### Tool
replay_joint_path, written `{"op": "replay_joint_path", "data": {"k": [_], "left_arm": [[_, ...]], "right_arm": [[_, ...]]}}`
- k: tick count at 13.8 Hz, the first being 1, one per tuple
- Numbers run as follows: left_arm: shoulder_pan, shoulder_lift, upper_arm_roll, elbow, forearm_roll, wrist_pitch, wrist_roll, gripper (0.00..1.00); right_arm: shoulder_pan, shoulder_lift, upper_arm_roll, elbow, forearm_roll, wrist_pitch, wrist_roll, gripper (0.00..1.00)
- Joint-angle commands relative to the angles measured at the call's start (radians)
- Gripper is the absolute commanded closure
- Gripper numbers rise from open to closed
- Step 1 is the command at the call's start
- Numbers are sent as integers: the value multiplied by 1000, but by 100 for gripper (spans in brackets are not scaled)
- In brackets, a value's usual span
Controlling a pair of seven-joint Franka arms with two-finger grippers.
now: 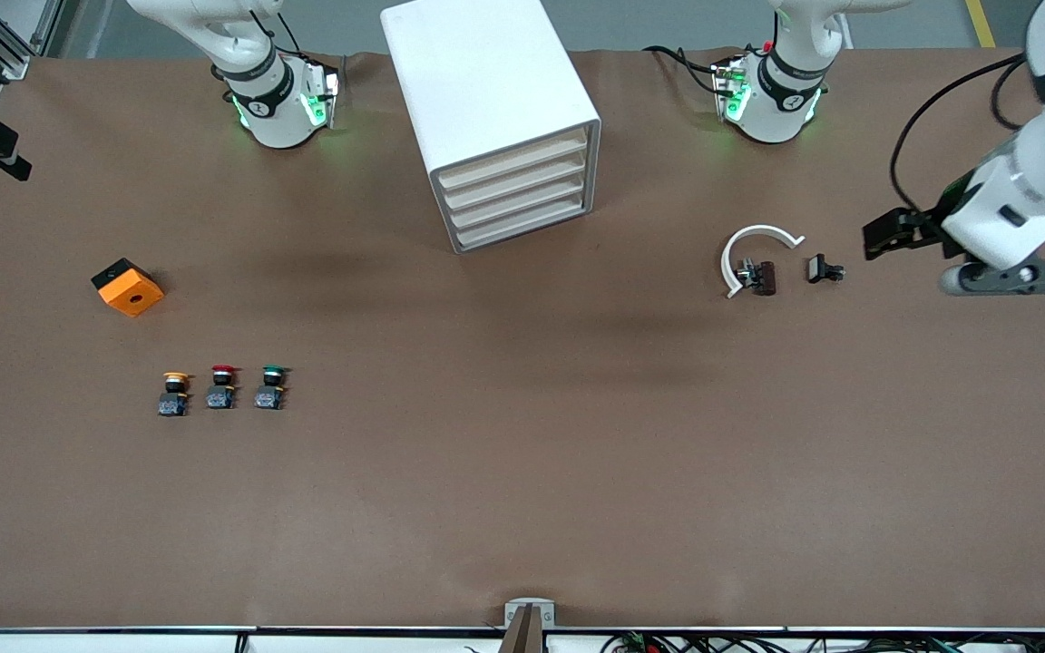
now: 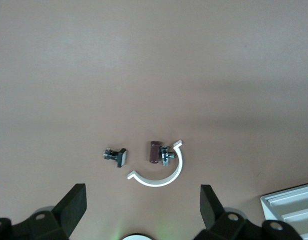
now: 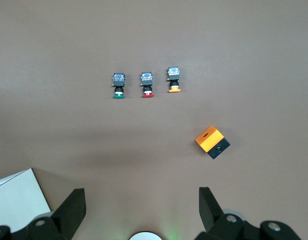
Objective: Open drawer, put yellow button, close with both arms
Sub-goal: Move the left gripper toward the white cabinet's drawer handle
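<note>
The white cabinet (image 1: 486, 82) stands between the two arm bases, and its uppermost drawer (image 1: 515, 160) is pushed in like the three below it. The yellow button (image 1: 175, 392) lies on its side toward the right arm's end of the table, nearer the front camera than the cabinet; the right wrist view shows it too (image 3: 174, 80). My right gripper (image 3: 142, 191) hangs high over the table, open and empty, well apart from the buttons. My left gripper (image 2: 143, 189) is likewise high up, open and empty, over the left arm's end of the table.
A red button (image 1: 222, 387) and a green button (image 1: 271, 387) lie beside the yellow one. An orange cube (image 1: 128, 287) lies farther from the front camera than the buttons. A white curved piece (image 1: 756, 254) and a small black part (image 1: 824, 269) lie near the left arm (image 1: 1021, 199).
</note>
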State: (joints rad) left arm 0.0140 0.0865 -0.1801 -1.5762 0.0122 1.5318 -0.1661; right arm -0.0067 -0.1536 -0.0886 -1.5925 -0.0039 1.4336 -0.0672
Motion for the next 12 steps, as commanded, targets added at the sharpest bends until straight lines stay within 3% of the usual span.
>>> {"op": "replay_joint_path", "data": {"k": [1, 4, 7, 12], "left_arm": [[-6, 53, -48, 21, -8, 22, -50, 0], [-11, 88, -116, -14, -52, 94, -21, 0], [-17, 113, -150, -44, -194, 172, 1, 0], [-144, 206, -159, -33, -273, 298, -219, 0]], "right_arm": [[5, -24, 0, -18, -13, 2, 3, 0], [5, -24, 0, -20, -13, 2, 3, 0], [4, -24, 0, -20, -13, 1, 3, 0], [4, -23, 0, -20, -13, 2, 3, 0]]}}
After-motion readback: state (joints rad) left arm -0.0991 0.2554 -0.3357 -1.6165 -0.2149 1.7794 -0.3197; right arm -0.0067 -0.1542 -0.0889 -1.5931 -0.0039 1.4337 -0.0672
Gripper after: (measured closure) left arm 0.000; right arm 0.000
